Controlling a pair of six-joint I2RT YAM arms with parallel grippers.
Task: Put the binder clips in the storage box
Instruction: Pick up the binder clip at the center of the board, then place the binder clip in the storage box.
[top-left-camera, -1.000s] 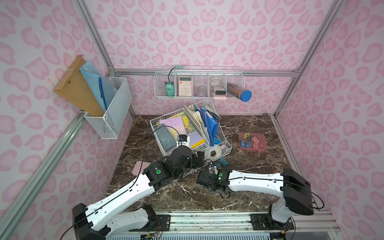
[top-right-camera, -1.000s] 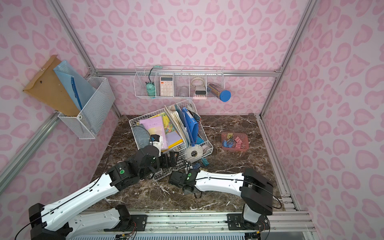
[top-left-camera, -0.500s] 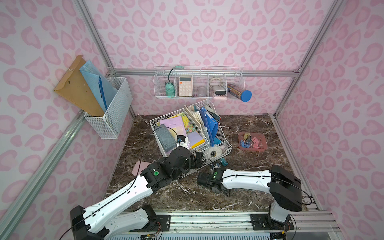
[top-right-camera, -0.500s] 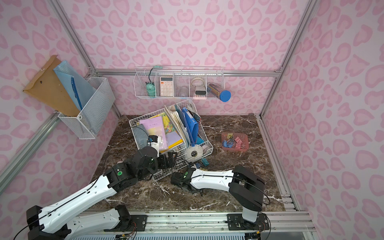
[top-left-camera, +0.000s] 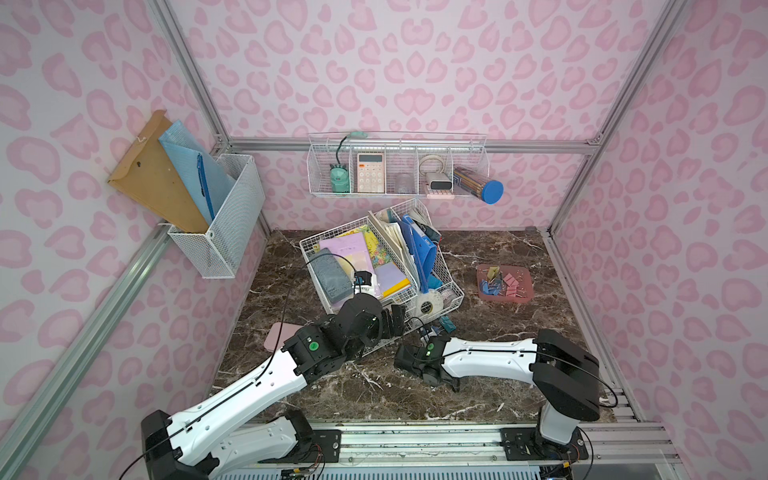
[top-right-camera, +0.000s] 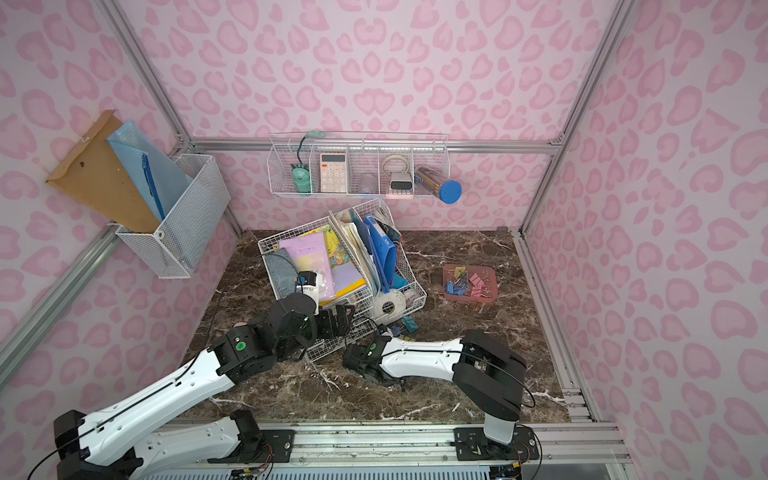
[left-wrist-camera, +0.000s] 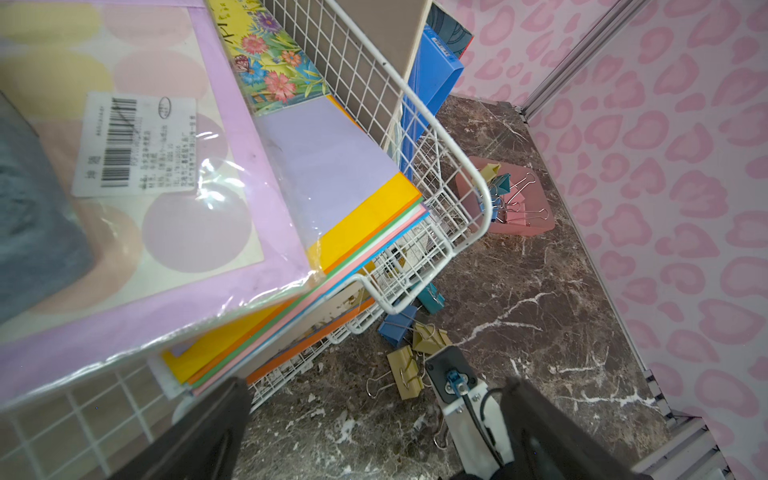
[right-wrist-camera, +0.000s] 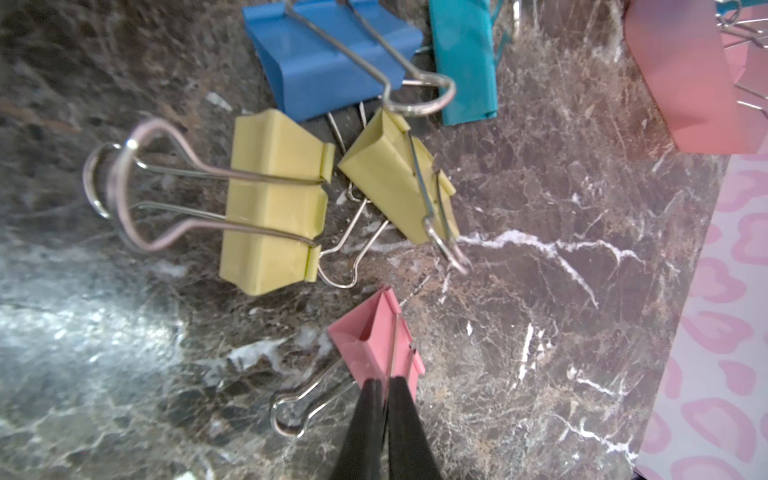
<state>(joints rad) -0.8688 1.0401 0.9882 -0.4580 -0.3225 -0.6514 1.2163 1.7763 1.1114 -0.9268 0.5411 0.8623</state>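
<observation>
The dark marble surface (top-left-camera: 374, 395) carries it all, and the big white wire organiser (top-left-camera: 455, 297) fills its middle, stuffed with paper and folders. In from the near left corner comes the left arm (top-left-camera: 257, 386), elbow low, wrist raised to the organiser's near rim. The left claw (top-left-camera: 392, 321) gapes wide with nothing between its fingers, and I read that as simply parked clear of the work. The right arm (top-left-camera: 490, 359) lies long and low along the near edge, forearm almost level. Its wrist is tipped down onto the spot just off the organiser's near right corner, where the loose binder clips (left-wrist-camera: 405, 374) are scattered. The storage box (top-left-camera: 524, 286) sits by the right edge, well apart from that scatter, with a heap of clips (top-left-camera: 500, 280) already in it, so the job looks partly done. In close now: a blue clip (right-wrist-camera: 328, 62) just beside a teal clip (right-wrist-camera: 463, 62), then two yellow clips (right-wrist-camera: 272, 199), then the pink clip (right-wrist-camera: 374, 345) nearest the wrist. The right claw (right-wrist-camera: 384, 388) is pinched together on that pink clip's upper wire handle. It's a sensible hold, since the wire stands proud while the body lies low. Whether the clip has left the surface, I can't tell.
</observation>
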